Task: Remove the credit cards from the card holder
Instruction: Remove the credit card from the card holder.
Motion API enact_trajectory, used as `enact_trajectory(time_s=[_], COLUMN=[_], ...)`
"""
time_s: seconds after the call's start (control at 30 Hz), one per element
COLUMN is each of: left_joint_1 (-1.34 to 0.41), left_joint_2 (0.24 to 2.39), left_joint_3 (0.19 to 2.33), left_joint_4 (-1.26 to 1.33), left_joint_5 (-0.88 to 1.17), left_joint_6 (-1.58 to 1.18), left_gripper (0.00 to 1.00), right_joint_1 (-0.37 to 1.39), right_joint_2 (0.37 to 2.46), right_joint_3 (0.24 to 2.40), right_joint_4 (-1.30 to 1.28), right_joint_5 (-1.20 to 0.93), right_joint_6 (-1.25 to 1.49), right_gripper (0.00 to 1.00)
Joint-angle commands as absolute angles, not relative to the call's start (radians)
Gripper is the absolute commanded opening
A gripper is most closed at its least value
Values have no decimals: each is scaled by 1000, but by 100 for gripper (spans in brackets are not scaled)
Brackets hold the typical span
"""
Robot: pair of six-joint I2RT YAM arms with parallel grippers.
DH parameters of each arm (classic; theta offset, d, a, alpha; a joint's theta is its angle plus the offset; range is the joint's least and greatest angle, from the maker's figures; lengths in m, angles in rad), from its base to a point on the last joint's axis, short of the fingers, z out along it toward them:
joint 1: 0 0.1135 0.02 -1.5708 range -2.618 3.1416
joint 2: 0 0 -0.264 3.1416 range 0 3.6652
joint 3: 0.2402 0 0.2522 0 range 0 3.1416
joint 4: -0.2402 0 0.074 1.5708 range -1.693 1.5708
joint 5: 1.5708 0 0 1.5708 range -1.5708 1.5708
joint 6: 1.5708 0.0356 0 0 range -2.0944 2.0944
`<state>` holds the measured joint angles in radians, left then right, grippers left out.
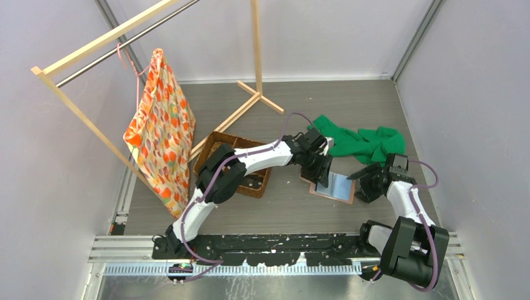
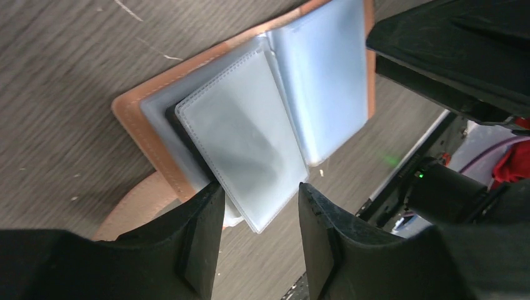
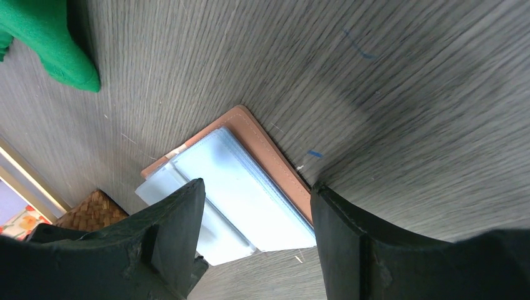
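Left wrist view: the left gripper [image 2: 259,203], jaws apart astride a clear sleeve [image 2: 244,144] at the card holder's [image 2: 134,115] six o'clock, might pinch plastic and drag the holder, freeing no card.

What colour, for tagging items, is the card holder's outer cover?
The card holder is salmon-tan; best in right wrist view.

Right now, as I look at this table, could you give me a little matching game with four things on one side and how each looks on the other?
Things:
1. card holder
2. cloth
3. basket
4. bag

Descriptions:
A. hanging up, orange-patterned
B. lying open, clear sleeves showing
C. crumpled, bright green
D. brown, woven

Pairs: 1-B, 2-C, 3-D, 4-A
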<state>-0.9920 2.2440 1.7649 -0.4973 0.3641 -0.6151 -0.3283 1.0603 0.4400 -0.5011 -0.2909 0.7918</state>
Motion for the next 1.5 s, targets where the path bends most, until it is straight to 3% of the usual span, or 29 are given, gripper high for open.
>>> enact_trajectory(time_s=[0.0, 0.87, 1.47], left_joint_1=[-995, -1020, -1026], left_joint_2=[2243, 2250, 2226], left_joint_3=[1807, 1850, 1829], left_joint_4=[-425, -301, -265], left_joint_5=[439, 556, 580], left_joint_6=[-648, -758, -758], left_gripper=[48, 48, 48], right_joint_1=[-325, -325, -347], right_joint_2=[1062, 1052, 955], right_joint_3=[424, 433, 664], right_joint_4=[-480, -501, -716], right_joint_5=[-311, -280, -150], right_joint_6=[786, 799, 782], right_gripper=[67, 66, 67])
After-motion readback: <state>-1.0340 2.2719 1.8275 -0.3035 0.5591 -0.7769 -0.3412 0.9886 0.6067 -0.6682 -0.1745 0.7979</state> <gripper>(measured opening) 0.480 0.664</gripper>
